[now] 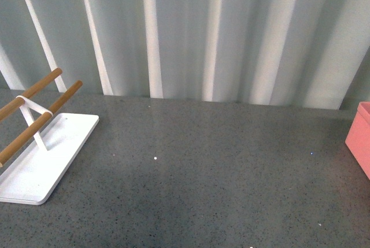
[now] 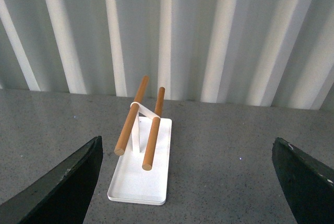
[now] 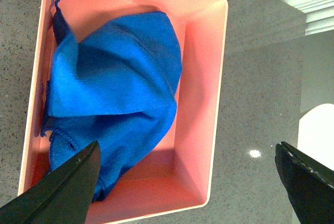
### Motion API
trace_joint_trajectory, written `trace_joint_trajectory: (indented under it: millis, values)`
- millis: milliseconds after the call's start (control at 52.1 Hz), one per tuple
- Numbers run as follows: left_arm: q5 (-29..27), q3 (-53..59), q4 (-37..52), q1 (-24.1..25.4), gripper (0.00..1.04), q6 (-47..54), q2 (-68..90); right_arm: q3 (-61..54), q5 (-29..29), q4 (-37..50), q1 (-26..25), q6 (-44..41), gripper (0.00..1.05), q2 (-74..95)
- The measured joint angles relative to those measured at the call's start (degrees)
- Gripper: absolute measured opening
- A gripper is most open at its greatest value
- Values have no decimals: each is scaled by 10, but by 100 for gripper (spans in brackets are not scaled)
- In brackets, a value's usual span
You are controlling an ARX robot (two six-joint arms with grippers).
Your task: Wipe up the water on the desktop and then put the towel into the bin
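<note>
1. The towel (image 3: 117,98) lies crumpled inside the bin (image 3: 201,109), filling most of its floor, with one corner up against a side wall.
2. In the right wrist view, the right gripper (image 3: 185,182) hangs over the bin with its dark fingers (image 3: 62,192) spread wide, holding nothing; one tip sits over the towel's edge, the other over the grey speckled surface (image 3: 255,104) beside the bin.
3. In the left wrist view, the left gripper (image 2: 185,182) also has its fingers (image 2: 57,187) set wide apart and empty, above bare surface.
4. A flat white tray (image 2: 141,182) with two wooden bars (image 2: 154,128) on a white stand rests on the surface ahead of the left gripper.
5. In the front view the tray (image 1: 46,161) sits at about 9 o'clock, and the bin's pink corner (image 1: 359,138) shows at 3 o'clock, well apart from the tray.
</note>
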State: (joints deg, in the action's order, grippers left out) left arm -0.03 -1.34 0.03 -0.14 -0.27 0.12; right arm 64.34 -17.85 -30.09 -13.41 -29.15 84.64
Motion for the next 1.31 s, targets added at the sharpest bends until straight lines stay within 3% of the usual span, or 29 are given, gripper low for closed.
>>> trace_joint_trajectory:
  millis: [499,557,615,692,768,1037,1306]
  values:
    - [0,0,0,0,98,0,0,-6,16,16,-2,9,97,-2]
    - [0,0,0,0,98,0,0,-122,196,265,-14,97,84,-43]
    - [-1,0,0,0,98,0,0,-205,268,425,-11,163,75,-70]
    - [0,0,0,0,98,0,0,-293,301,607,3,226,62,-102]
    - [1,0,0,0,98,0,0,-348,295,702,17,254,50,-136]
    - [0,0,0,0,98,0,0,-478,254,744,56,280,3,-227]
    - [0,0,0,0,98,0,0,-555,226,726,87,282,3,-326]
